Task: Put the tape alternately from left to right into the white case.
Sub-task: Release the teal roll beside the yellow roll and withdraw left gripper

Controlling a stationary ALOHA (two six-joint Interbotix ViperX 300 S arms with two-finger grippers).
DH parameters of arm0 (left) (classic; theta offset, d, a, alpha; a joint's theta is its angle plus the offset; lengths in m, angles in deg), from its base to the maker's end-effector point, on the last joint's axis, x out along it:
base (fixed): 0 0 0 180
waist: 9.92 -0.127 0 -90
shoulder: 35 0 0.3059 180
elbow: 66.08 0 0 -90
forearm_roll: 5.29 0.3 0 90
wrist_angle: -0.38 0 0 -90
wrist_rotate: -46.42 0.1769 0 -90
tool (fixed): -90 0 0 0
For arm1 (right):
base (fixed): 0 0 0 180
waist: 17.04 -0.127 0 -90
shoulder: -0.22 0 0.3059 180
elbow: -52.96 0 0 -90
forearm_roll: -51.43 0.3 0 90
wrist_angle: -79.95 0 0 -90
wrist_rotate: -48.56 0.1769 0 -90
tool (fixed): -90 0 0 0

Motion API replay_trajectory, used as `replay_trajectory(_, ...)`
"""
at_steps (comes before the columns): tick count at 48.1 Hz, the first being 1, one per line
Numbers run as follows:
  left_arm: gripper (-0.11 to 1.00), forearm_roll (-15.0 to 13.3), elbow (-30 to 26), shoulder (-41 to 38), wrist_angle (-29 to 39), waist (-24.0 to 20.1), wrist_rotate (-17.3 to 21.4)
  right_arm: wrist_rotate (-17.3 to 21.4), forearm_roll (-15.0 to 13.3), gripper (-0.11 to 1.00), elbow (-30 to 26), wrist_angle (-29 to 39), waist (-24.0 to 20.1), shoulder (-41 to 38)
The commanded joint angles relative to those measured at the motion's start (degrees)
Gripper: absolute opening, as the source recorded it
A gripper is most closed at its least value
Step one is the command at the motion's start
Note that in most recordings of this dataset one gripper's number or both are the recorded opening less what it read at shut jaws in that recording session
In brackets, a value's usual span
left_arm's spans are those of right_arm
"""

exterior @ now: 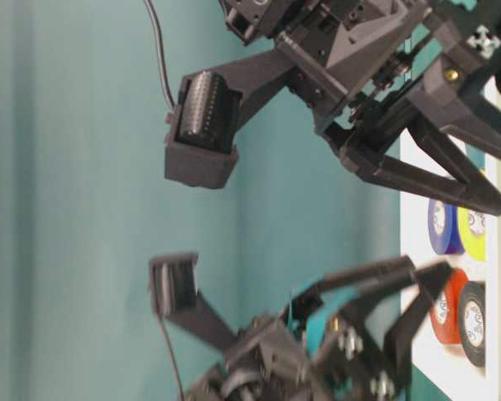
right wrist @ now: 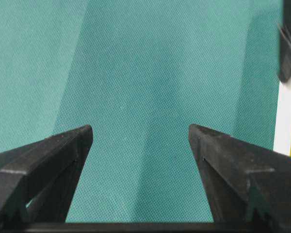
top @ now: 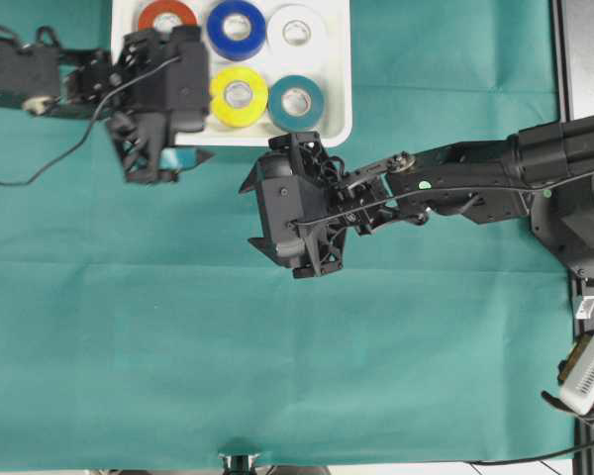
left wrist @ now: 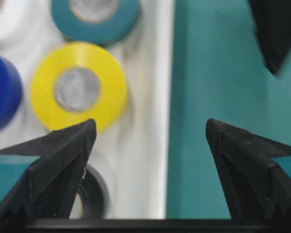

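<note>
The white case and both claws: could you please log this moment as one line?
white case: red-orange, blue, white, yellow, teal, black rolls inside | left claw: open, empty, at case edge | right claw: open, empty, over cloth

Overhead looks straight down; table-level sits low, close — wrist views face forward.

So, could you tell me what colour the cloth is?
Teal green cloth; right wrist view shows it best.

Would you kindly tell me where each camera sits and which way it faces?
Overhead: straight down on white case, both arms.
Table-level: low, along the cloth; both grippers, left gripper, right gripper.
Left wrist: past open fingers onto yellow roll.
Right wrist: past open fingers onto bare green cloth.
Overhead and left wrist share the yellow roll.
</note>
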Motion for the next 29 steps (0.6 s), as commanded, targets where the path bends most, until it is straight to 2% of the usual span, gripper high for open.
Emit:
replay_trajectory(1,1.00,-0.18,1.41,3.52,-0.18,1.05,-0.35,0.09,-0.18,0.90,-0.53,-0.18,-0.18,1.76)
replay_trajectory(15,1.00,-0.18,8.00,9.40,-0.62,4.39,-3.34,0.09,-0.18,0.90,-0.53,-0.18,-0.18,1.76)
replay_trajectory(29,1.00,-0.18,11.87,11.51,-0.88,8.88,-3.96,0.18,-0.18,0.90,-0.53,-0.18,-0.18,1.76)
